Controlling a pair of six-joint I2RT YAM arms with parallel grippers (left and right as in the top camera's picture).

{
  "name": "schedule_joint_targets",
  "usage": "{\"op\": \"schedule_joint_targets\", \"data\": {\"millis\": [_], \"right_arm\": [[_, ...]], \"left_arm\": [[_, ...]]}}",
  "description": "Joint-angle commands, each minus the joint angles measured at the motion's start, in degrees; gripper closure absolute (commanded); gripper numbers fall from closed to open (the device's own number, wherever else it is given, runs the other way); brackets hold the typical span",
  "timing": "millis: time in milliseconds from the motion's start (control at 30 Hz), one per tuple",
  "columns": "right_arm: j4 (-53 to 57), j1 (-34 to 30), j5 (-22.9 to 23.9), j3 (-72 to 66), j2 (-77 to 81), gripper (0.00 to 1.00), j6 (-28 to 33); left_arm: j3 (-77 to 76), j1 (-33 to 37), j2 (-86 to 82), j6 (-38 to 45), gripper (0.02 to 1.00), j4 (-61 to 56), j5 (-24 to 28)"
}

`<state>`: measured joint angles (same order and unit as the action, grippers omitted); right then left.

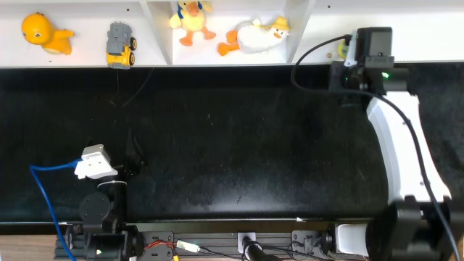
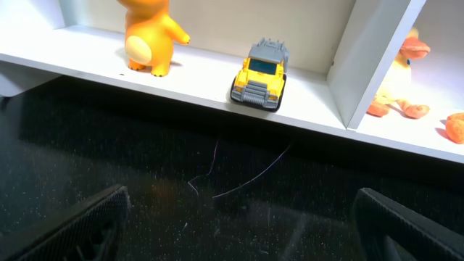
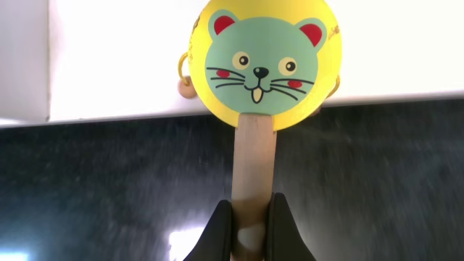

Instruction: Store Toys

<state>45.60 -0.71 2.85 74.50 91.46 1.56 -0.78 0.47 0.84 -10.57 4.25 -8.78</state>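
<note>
White shelf; rattle handle between jaws.

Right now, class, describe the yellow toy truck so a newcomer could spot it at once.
Find the white shelf along the far edge of the black table, then its left compartment. The yellow plastic truck with a grey back stands beside an orange duck figure; it alone has wheels.

Toy truck right of duck figure, same shelf compartment.
</note>
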Motion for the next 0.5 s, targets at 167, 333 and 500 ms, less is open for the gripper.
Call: {"op": "schedule_joint_targets", "data": {"millis": [167,333,500], "right_arm": [[-9.92,-0.04,-2.05,-0.15,4.5,0.956,6.38],[-16.11,0.0,-2.23,-0.15,6.27,0.956,6.36],[-19.85,0.04,-3.91,-0.15,9.2,0.956,5.05]], "left_arm": [[0.28,0.11,-0.7,-0.2,0.02,-0.11,0.55],[0.28,0.11,-0.7,-0.2,0.02,-0.09,0.55],[0.28,0.11,-0.7,-0.17,0.02,-0.09,0.55]]}}
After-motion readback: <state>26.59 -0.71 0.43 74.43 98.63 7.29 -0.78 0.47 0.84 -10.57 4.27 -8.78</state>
